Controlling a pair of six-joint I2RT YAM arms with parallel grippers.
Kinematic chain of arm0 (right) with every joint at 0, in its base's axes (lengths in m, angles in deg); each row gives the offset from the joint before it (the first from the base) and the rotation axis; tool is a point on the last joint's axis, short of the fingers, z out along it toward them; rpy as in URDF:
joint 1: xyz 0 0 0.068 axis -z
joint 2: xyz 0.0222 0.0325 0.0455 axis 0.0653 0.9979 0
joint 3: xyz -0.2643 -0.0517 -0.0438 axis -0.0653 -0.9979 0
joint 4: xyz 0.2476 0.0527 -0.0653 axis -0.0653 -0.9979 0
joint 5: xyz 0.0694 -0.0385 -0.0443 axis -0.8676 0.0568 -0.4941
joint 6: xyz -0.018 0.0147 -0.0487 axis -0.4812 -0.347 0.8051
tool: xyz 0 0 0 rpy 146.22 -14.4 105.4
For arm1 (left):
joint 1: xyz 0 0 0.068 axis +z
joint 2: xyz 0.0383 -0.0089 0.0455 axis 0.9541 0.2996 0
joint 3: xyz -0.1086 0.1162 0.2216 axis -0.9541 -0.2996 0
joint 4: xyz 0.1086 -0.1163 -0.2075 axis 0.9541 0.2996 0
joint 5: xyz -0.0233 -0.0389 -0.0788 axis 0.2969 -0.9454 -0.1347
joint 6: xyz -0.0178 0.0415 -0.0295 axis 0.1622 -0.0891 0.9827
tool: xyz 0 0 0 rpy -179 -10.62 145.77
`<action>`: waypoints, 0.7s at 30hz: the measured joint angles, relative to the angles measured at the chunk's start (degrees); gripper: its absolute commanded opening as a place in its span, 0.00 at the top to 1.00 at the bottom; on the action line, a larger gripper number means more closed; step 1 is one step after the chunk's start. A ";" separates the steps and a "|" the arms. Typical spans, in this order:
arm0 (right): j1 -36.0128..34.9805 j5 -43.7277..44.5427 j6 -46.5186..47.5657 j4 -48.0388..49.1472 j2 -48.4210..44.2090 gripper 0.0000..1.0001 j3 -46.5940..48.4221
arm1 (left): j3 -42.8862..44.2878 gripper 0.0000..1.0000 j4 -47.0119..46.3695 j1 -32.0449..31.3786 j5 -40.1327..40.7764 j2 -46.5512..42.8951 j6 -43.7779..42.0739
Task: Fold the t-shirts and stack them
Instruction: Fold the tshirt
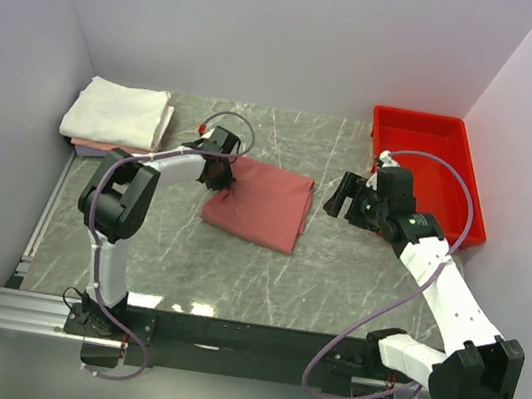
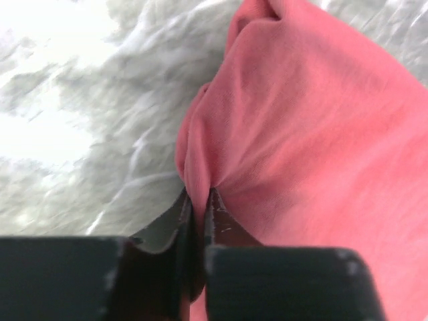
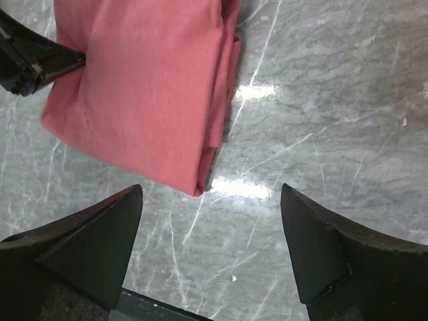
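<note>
A folded salmon-red t-shirt [image 1: 261, 202] lies in the middle of the marble table. My left gripper [image 1: 219, 178] is shut on a pinch of its left edge; in the left wrist view the red cloth [image 2: 307, 134] bunches up between the two dark fingers [image 2: 179, 217]. The same shirt [image 3: 147, 80] fills the upper left of the right wrist view. My right gripper [image 1: 339, 200] hovers open just right of the shirt, nothing between its fingers [image 3: 107, 234]. At the back left sits a stack of folded t-shirts [image 1: 118, 113], white on top, pale pink beneath.
A rigid red plastic tray [image 1: 428, 165] stands at the back right, close behind the right arm. Walls close in the table on the left, back and right. A metal rail runs along the near edge [image 1: 36, 310].
</note>
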 measured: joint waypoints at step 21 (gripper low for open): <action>0.76 1.20 0.61 1.46 0.17 0.10 -2.84 | 14.32 0.99 14.16 -1.73 23.91 3.30 -9.66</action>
